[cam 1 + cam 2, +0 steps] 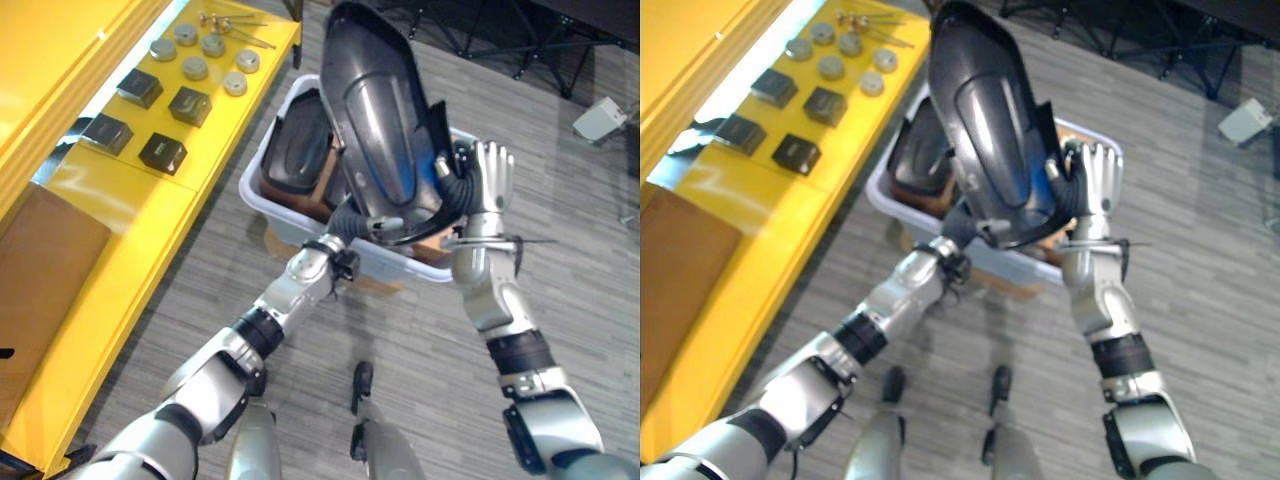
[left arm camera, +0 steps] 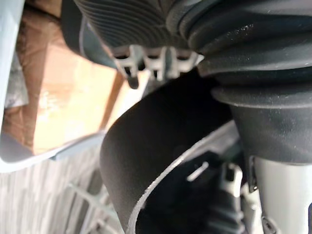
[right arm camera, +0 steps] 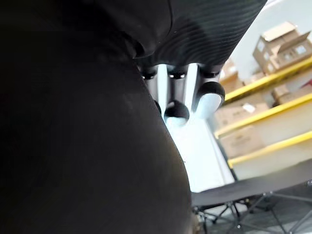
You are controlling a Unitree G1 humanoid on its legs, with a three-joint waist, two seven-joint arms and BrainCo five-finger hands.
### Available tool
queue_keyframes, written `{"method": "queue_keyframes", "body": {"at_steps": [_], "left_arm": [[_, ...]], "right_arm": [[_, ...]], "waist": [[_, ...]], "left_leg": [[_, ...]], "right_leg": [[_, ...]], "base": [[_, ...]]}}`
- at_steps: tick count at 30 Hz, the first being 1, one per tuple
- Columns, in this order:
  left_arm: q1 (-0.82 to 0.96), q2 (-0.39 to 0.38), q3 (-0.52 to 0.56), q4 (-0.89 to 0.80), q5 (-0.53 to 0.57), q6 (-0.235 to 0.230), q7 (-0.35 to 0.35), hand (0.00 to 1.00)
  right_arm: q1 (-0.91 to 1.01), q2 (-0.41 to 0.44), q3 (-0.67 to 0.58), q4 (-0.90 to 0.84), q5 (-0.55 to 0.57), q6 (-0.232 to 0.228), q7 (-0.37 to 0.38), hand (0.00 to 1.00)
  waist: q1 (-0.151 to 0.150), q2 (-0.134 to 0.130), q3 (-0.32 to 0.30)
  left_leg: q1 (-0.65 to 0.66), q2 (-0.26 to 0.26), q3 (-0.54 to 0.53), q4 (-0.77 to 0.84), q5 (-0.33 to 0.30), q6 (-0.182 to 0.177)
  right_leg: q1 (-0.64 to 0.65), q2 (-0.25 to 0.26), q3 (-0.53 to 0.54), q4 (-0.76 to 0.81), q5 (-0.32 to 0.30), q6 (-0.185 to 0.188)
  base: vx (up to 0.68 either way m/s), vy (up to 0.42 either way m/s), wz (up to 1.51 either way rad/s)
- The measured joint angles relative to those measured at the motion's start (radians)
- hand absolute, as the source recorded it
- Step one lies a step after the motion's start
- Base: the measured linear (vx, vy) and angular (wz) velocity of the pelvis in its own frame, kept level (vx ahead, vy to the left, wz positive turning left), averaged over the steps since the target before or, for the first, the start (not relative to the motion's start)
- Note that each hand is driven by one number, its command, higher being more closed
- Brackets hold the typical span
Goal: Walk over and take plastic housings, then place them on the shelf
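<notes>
**Dark housing held up over the bin**

Stands on a grey plank-pattern floor [image 1: 570,280]. At far left, looks down on a long yellow shelf [image 1: 130,250] carrying a brown cardboard sheet [image 1: 40,270], black square blocks [image 1: 163,152], grey round discs [image 1: 196,68] and thin metal bolts [image 1: 235,25]. Just right of the shelf's edge, finds a pale plastic bin [image 1: 262,205] on a cardboard box, with a second dark housing [image 1: 300,150] inside beside a brown cardboard box [image 2: 63,97]. Holds a large glossy dark grey plastic housing [image 1: 375,120] above that bin, tilted, clear of the bin's rim and apart from the shelf. Meets its lower end from beneath with the left hand [image 2: 146,58]; cannot tell that hand's grip, hidden behind the shell. Presses the right hand [image 1: 490,175] against the housing's right edge, fingers straight and upright, not curled round it. Has open floor to the right, as far as black tripod legs [image 1: 500,40] and a small pale box [image 1: 600,120] at the far side.
</notes>
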Motion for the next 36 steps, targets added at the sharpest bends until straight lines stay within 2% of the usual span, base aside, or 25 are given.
{"method": "queue_keyframes", "body": {"at_steps": [2, 3, 6, 11, 16, 18, 24, 33, 36], "left_arm": [[0.000, 0.004, -0.003, -0.001, -0.013, 0.001, -0.001, 0.00], [0.000, 0.013, -0.010, -0.006, -0.025, 0.001, -0.002, 1.00], [0.000, 0.033, -0.028, -0.023, -0.042, 0.007, -0.003, 1.00], [0.000, 0.034, -0.027, -0.023, -0.039, 0.020, 0.014, 1.00], [0.002, 0.034, -0.028, -0.022, -0.029, 0.038, 0.074, 1.00], [0.015, 0.033, -0.029, -0.022, 0.007, 0.039, 0.095, 1.00], [0.070, 0.023, -0.032, -0.022, 0.007, 0.039, 0.116, 1.00], [0.156, 0.015, -0.035, -0.023, -0.044, 0.037, 0.156, 1.00], [0.221, -0.010, -0.037, -0.029, -0.044, 0.034, 0.160, 1.00]], "right_arm": [[0.001, 0.000, 0.002, 0.001, -0.002, 0.000, 0.002, 1.00], [0.003, -0.005, 0.013, 0.002, -0.002, 0.000, 0.002, 1.00], [0.011, -0.011, 0.023, 0.003, -0.002, 0.000, 0.004, 1.00], [0.025, -0.011, 0.024, 0.005, -0.003, 0.001, 0.002, 1.00], [0.034, -0.011, 0.037, -0.001, -0.007, 0.001, -0.005, 1.00], [0.054, -0.003, 0.040, -0.015, -0.007, 0.001, -0.007, 1.00], [0.115, -0.002, 0.074, -0.062, -0.007, 0.001, -0.025, 1.00], [0.213, -0.013, 0.172, -0.121, -0.007, 0.001, -0.048, 1.00], [0.268, -0.017, 0.194, -0.127, -0.002, 0.001, -0.048, 1.00]], "waist": [[0.000, 0.000, 0.000], [0.000, 0.000, 0.000], [0.000, -0.001, -0.001], [-0.004, -0.018, -0.012], [-0.006, -0.035, -0.023], [-0.005, -0.036, -0.026], [-0.009, -0.040, -0.093], [-0.010, -0.049, -0.128], [-0.009, -0.051, -0.176]], "left_leg": [[0.007, 0.000, 0.000, -0.016, 0.008, 0.000], [0.010, 0.000, -0.001, -0.024, 0.013, 0.000], [0.009, 0.000, -0.002, -0.026, 0.014, 0.000], [0.011, 0.000, -0.002, -0.027, 0.014, 0.000], [0.021, 0.001, 0.000, -0.031, 0.015, -0.001], [0.048, 0.001, 0.004, -0.046, 0.017, -0.001], [0.070, 0.004, 0.015, -0.073, 0.019, -0.001], [0.133, 0.008, 0.039, -0.105, 0.020, -0.001], [0.152, 0.011, 0.044, -0.129, 0.020, -0.002]], "right_leg": [[0.000, -0.001, -0.001, -0.001, 0.000, 0.000], [0.000, -0.001, -0.004, -0.002, 0.000, 0.000], [0.000, -0.001, -0.005, -0.003, 0.000, 0.000], [0.001, -0.001, -0.005, -0.003, 0.000, 0.000], [0.008, -0.001, -0.004, -0.004, 0.000, -0.001], [0.031, -0.002, -0.002, -0.011, -0.002, -0.002], [0.034, -0.002, 0.003, -0.012, -0.008, -0.004], [0.071, -0.002, 0.015, -0.012, -0.020, -0.004], [0.075, -0.002, 0.015, -0.012, -0.029, -0.001]], "base": [[0.00, -0.005, 0.02], [0.00, 0.000, 0.00], [0.00, 0.000, 0.00], [0.00, 0.000, 0.00], [0.00, 0.000, 0.00], [0.00, 0.000, 0.00], [0.03, 0.000, -0.03], [0.02, 0.001, -0.07], [0.03, 0.000, -0.02]]}}
